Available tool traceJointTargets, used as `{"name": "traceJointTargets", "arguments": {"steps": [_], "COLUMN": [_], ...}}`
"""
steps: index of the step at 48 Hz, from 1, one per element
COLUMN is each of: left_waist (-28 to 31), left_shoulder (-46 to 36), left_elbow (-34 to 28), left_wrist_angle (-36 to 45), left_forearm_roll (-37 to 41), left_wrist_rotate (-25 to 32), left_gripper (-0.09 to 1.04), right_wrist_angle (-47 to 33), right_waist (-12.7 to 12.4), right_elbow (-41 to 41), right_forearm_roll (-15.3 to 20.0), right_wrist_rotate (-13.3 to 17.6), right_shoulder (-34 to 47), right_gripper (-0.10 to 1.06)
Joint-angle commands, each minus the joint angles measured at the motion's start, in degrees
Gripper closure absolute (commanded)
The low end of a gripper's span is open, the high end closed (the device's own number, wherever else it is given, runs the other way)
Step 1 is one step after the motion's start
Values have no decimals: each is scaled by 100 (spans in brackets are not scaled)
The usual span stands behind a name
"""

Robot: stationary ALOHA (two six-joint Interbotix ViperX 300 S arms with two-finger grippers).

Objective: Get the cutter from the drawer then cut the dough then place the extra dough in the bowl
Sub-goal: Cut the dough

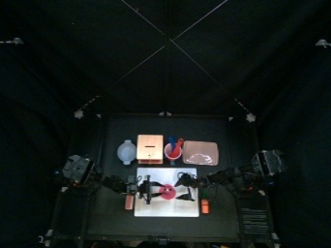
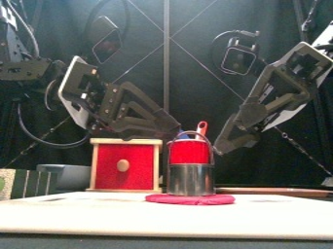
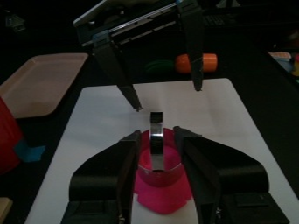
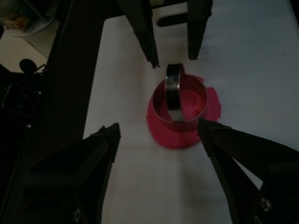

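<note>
From the top view we see the white cutting board (image 1: 155, 209) at the front of the table, and the pink dough (image 1: 168, 193) lies on it. The left gripper (image 1: 150, 184) and the right gripper (image 1: 189, 181) stand on the two sides of the dough. Behind the board are the blue-grey bowl (image 1: 127, 151), the wooden box (image 1: 151, 147) and the pink tray (image 1: 202, 151).

In the front view the metal cutter (image 2: 190, 180) stands upright on the dough, and both arms come down toward it.

In the left wrist view the left jaws are apart. The cutter is between their tips, and we see no contact with it. An orange toy (image 3: 197, 62) lies past the other gripper.

In the right wrist view the right jaws are wide apart and hold nothing. The cutter and the dough are a little beyond their tips.
</note>
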Motion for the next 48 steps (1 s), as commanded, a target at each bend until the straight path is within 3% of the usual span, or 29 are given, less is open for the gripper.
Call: {"name": "traceJointTargets", "arguments": {"steps": [1,20,32,39,48], "left_waist": [-9,0,0,26,26], "left_shoulder": [-70,-18,0,0,-35], "left_elbow": [-62,-88,-62,-70,-88], "left_wrist_angle": [-9,290,360,369,369], "left_forearm_roll": [-44,-35,-44,-35,-26], "left_wrist_rotate": [9,0,0,18,26], "left_gripper": [20,20,21,21,21], "right_wrist_angle": [-35,-62,-721,-993,-1696], "right_waist": [-53,-149,-158,-220,-123], "right_elbow": [-149,-343,-18,211,360], "right_forearm_roll": [9,26,369,932,2373], "right_wrist_rotate": [-9,-9,-105,-835,-2329], "right_shoulder": [-9,475,571,527,624], "right_gripper": [-2,-2,-2,-2,-2]}}
